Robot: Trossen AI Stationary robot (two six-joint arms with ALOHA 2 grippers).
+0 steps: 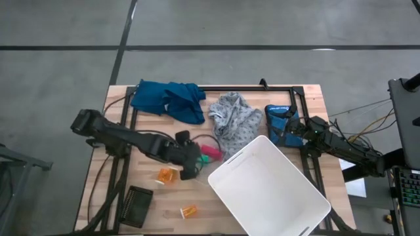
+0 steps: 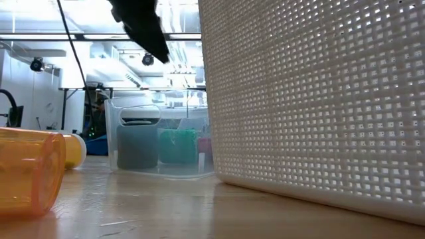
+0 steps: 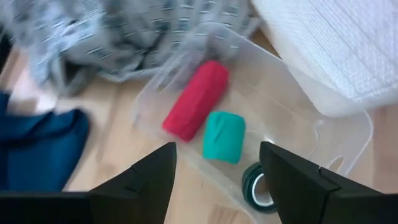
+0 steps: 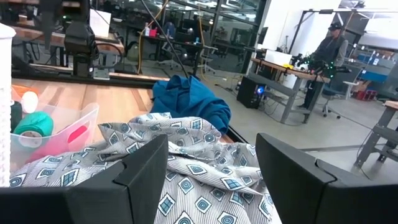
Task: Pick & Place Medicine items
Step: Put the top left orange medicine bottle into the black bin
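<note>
Two small orange pill bottles with white caps lie on their sides on the table, one (image 1: pixel 166 175) just left of my left gripper (image 1: pixel 190 164), the other (image 1: pixel 189 211) nearer the front edge. The low view shows one bottle (image 2: pixel 26 169) close up and a yellowish one (image 2: pixel 73 150) behind it. A third bottle does not show. My left gripper (image 3: pixel 217 149) is open and empty, hovering over a clear tub (image 3: pixel 292 118). My right gripper (image 1: pixel 292 131) (image 4: pixel 211 140) is open at the table's right side, beside the grey patterned cloth (image 4: pixel 186 174).
A large white mesh basket (image 1: pixel 269 190) (image 2: pixel 312 99) fills the right front. The clear tub (image 1: pixel 211 152) holds a red roll (image 3: pixel 196 99), a teal roll (image 3: pixel 224 135) and a tape ring (image 3: pixel 256 186). There are also a blue cloth (image 1: pixel 167 98), a blue bag (image 1: pixel 279 121) and a black grid piece (image 1: pixel 136 205).
</note>
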